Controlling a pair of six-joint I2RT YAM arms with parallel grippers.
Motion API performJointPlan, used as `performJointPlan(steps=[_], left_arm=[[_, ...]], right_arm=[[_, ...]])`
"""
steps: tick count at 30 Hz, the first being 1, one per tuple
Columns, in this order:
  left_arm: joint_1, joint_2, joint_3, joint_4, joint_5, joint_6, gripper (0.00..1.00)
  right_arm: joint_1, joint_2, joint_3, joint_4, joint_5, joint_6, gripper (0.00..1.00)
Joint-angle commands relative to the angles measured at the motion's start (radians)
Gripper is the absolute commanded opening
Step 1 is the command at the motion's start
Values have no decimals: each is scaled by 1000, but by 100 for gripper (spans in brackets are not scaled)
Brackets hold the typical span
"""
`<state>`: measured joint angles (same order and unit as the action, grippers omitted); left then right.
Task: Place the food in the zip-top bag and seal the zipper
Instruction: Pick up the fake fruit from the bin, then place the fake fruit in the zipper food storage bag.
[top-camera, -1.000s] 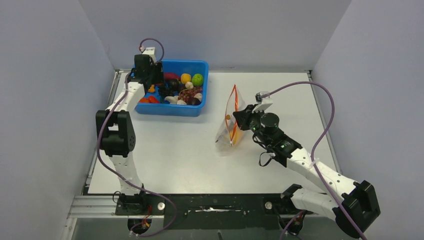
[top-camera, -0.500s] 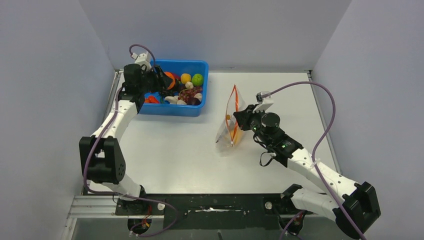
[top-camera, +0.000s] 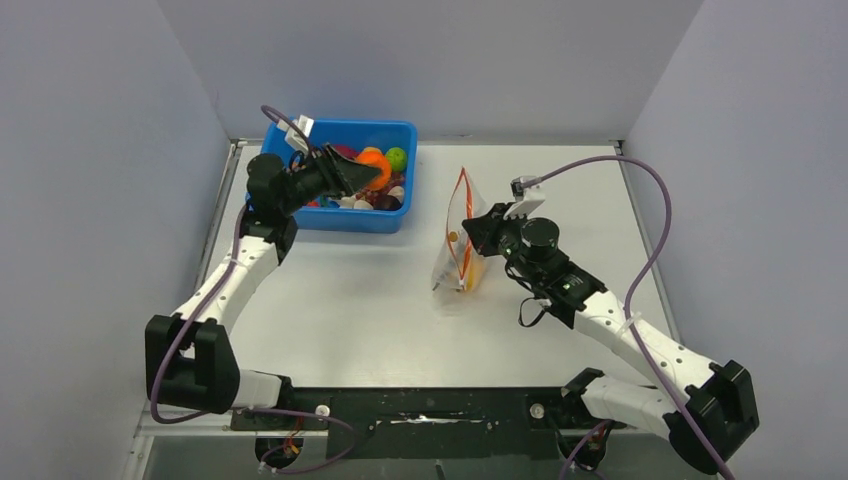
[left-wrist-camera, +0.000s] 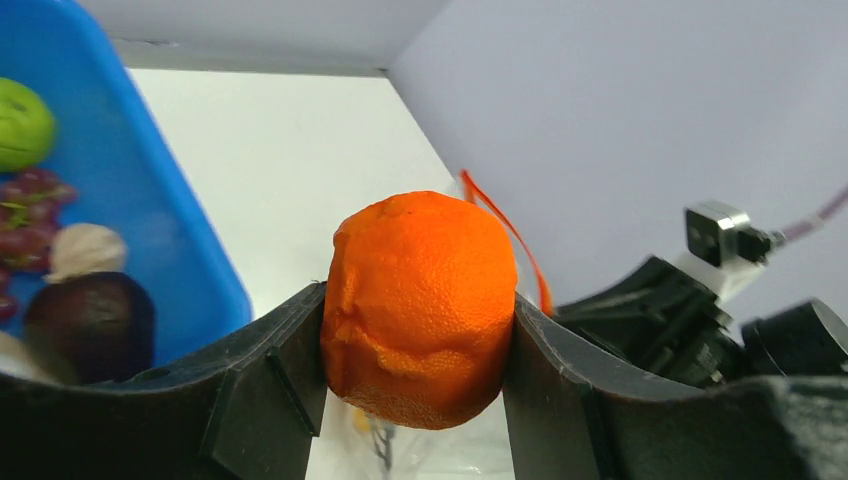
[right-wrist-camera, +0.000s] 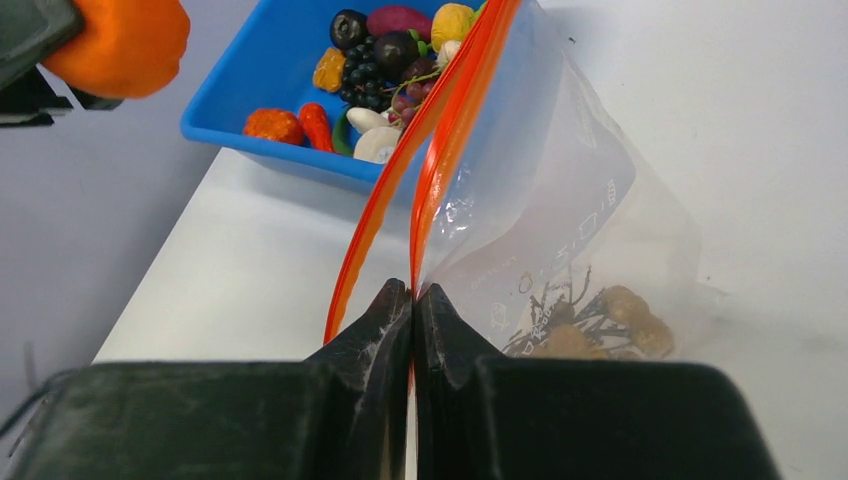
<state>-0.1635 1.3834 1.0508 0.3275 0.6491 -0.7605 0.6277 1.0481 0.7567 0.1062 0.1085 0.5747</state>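
Observation:
My left gripper (top-camera: 368, 172) is shut on a toy orange (left-wrist-camera: 420, 305), held in the air above the right part of the blue bin (top-camera: 340, 221); the orange also shows in the top view (top-camera: 373, 166) and the right wrist view (right-wrist-camera: 120, 45). The clear zip-top bag (top-camera: 457, 255) stands mid-table with its red-orange zipper (right-wrist-camera: 440, 150) parted at the mouth. My right gripper (right-wrist-camera: 412, 300) is shut on one zipper lip and holds the bag up. A small bunch of yellow balls on dark stems (right-wrist-camera: 590, 320) lies inside the bag.
The blue bin (right-wrist-camera: 265, 95) at the back left holds several toy foods: green ball (top-camera: 397, 157), grapes (right-wrist-camera: 390, 75), a dark piece (left-wrist-camera: 90, 320), red pepper (right-wrist-camera: 316, 125), white pieces. Grey walls enclose the table on three sides.
My left gripper has risen out of the bin with the orange in it and swung right toward the bag. The right gripper and bag have shifted slightly back and left.

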Motion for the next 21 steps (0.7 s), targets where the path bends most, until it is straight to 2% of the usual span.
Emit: performJointPlan(steps=[1, 8, 14, 21], left_arm=[[-70, -52, -72, 244, 98, -147, 31], [-229, 32, -91, 425, 152, -287, 30], [-292, 130, -94, 647, 173, -425, 28], [-336, 186, -91, 564, 122, -357, 26]], right_arm=[[-2, 15, 59, 18, -24, 27, 0], [-2, 12, 63, 35, -35, 35, 0], [0, 14, 59, 39, -51, 63, 0], [4, 4, 55, 52, -56, 71, 0]])
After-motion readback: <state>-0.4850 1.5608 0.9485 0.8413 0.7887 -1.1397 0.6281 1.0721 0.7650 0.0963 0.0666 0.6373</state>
